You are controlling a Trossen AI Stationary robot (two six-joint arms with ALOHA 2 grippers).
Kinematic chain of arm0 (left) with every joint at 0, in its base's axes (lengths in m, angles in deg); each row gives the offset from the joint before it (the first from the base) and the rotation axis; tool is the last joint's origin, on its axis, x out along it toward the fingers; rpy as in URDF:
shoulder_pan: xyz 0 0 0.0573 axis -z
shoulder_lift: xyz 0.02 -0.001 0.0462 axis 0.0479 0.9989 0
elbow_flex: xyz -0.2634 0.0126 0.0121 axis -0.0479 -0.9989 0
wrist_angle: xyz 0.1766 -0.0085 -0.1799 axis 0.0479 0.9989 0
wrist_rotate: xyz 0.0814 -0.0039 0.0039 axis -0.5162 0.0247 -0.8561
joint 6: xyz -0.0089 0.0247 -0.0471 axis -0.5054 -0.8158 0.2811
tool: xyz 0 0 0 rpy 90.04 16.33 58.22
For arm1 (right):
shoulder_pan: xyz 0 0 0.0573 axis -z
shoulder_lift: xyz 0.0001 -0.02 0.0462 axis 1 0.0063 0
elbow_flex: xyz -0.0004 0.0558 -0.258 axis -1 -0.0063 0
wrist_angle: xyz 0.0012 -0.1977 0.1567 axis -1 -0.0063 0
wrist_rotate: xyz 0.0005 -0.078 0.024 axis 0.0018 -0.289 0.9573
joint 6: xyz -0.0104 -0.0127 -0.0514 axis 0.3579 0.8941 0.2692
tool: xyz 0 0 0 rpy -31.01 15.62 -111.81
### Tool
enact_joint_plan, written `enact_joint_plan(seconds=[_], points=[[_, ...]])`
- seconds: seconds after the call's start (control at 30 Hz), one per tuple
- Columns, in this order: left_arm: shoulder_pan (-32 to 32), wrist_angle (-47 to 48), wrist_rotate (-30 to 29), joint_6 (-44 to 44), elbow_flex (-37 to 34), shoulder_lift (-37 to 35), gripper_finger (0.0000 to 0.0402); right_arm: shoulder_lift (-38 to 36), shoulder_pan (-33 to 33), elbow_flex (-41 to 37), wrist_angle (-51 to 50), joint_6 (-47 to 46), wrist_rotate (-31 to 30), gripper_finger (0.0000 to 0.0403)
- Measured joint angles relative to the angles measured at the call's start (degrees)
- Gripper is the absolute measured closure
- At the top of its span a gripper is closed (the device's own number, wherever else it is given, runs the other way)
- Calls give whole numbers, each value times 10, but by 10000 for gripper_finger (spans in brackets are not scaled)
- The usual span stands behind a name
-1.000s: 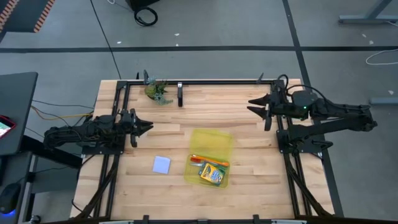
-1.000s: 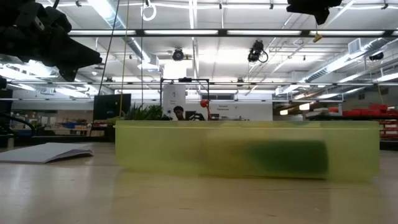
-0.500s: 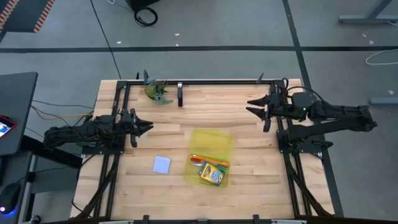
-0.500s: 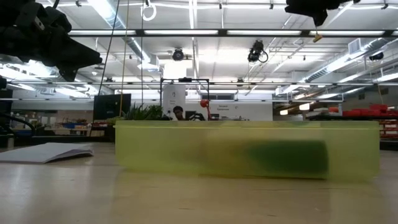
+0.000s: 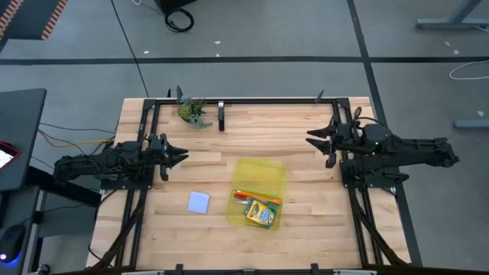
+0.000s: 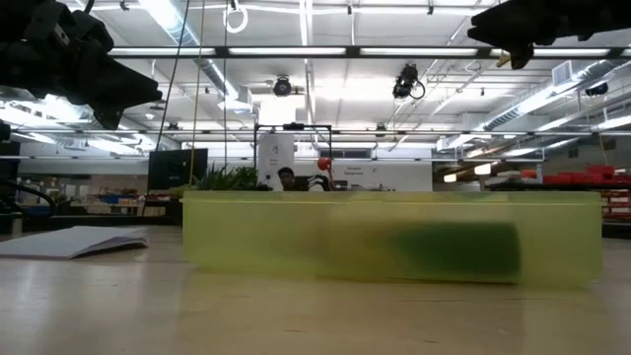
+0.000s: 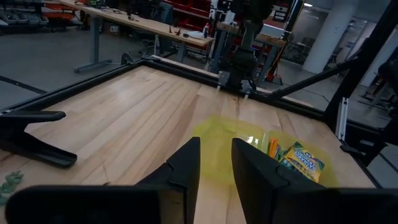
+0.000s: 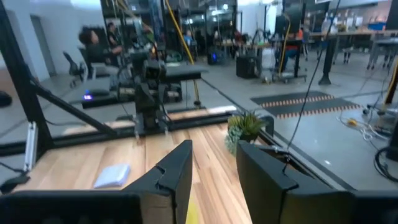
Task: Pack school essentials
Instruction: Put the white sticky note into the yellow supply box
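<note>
A translucent yellow case point(image 5: 258, 183) lies flat on the wooden table, right of middle. Inside it, at its near end, lie the yellow-green crayon box point(image 5: 261, 214) and an orange pencil point(image 5: 256, 198); the left wrist view also shows the crayon box point(image 7: 301, 158). The pale blue note pad point(image 5: 199, 202) lies flat on the table left of the case. My left gripper point(image 5: 183, 155) hovers open at the left side, pointing level toward the case. My right gripper point(image 5: 309, 139) hovers open at the right side, above the table, with nothing between its fingers.
A greenish leafy clump point(image 5: 192, 111) sits at the far edge, left of middle, beside a black clamp point(image 5: 221, 118). A black frame point(image 5: 244, 100) runs along the table's far edge and sides. Bare wood lies between the two grippers, beyond the case.
My right gripper has come down toward the table and shifted slightly toward the near edge, tipping to point level. The case and the things in it have stayed where they were.
</note>
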Motion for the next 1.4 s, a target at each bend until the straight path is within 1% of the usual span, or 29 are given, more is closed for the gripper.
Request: enact_joint_plan(seconds=[0.17, 0.3, 0.5, 0.77, 0.97, 1.07, 1.23, 1.4], points=[[0, -1, 0, 0, 0, 0, 302, -37, 0, -29, 21, 0, 9, 272], [0, 3, 7, 4, 0, 0, 299, -55, 0, -62, 63, 6, 19, 272], [0, 6, 53, 4, 0, 0, 298, -64, 0, -137, 191, -11, 19, 272], [0, 7, 91, 1, 0, 0, 298, -64, 0, -235, 315, -53, 23, 272], [6, 7, 93, -12, 0, 0, 298, -63, 0, -237, 309, -52, 38, 272], [15, 6, 93, -26, 0, 13, 298, -62, 0, -237, 299, -43, 49, 272], [20, -1, 90, -32, 2, 69, 298, -62, 0, -237, 295, -44, 40, 272], [20, 5, 89, -41, 31, 140, 298, -62, 0, -237, 294, -48, 40, 272]])
